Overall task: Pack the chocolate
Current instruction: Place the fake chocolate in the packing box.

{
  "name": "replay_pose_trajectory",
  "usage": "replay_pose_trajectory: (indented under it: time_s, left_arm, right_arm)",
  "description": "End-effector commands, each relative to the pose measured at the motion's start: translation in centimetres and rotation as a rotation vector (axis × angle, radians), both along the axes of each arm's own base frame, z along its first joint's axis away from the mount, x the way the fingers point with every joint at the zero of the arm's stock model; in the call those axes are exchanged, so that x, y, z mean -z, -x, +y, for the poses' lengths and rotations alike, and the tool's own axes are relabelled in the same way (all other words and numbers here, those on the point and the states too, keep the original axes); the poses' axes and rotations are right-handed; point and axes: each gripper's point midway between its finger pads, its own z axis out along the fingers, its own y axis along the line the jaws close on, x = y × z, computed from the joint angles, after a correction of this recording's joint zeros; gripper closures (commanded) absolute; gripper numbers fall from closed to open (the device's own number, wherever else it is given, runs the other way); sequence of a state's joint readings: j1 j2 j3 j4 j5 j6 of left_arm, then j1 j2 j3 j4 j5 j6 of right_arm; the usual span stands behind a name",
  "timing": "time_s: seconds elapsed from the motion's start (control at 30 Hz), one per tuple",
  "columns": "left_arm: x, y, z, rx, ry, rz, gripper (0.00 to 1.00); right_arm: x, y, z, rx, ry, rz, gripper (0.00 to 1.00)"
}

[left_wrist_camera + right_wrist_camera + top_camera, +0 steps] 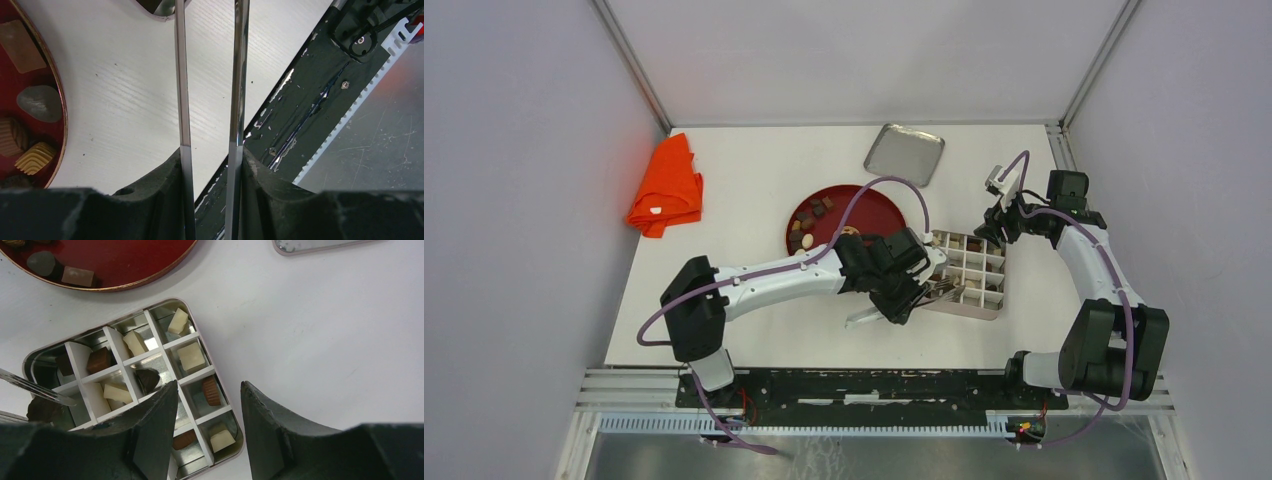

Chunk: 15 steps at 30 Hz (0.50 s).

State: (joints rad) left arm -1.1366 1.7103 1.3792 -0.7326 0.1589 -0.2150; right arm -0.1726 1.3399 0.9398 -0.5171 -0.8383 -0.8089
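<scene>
L jaws are clamped narrow on tweezers (183, 90). R jaws are kept wide w/ nothing betw., over grid tin (80, 360). Chocolate (191, 356) is spread across tin cells & red plate (130, 265) at tin's 10 o'clock on desk (764, 190).

Small bite-size chocolate (191, 356) in dark brown, tan and cream-white, squarish, domed or ridged; split between two places; several pieces loose on the red plate (125, 270), among them a grey-dusted dome just beside a brown block; others lying in the cells of the divided tin (235, 437), cream squares mixed with brown pieces, some flat, some tilted.
</scene>
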Motion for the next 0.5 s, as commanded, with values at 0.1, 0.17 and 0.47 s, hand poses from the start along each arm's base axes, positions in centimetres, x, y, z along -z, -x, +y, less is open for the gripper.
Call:
replay_pose_trajectory:
  time_s: [0.1,0.17,0.47]
  left_arm:
    - [-1.35,0.01,-1.36,-0.031,0.046,0.016,0.58]
    - [-1.26,0.08,-1.37,-0.03,0.044,0.02,0.58]
    - [-1.09,0.3,-1.3,-0.027,0.039,0.032,0.54]
  right_arm:
    - [-1.12,0.09,0.29,-0.022,-0.015,-0.035,0.45]
    - [-1.15,0.11,0.26,-0.022,-0.014,-0.036,0.45]
    - [-1.23,0.17,0.28,-0.024,-0.017,-0.038,0.45]
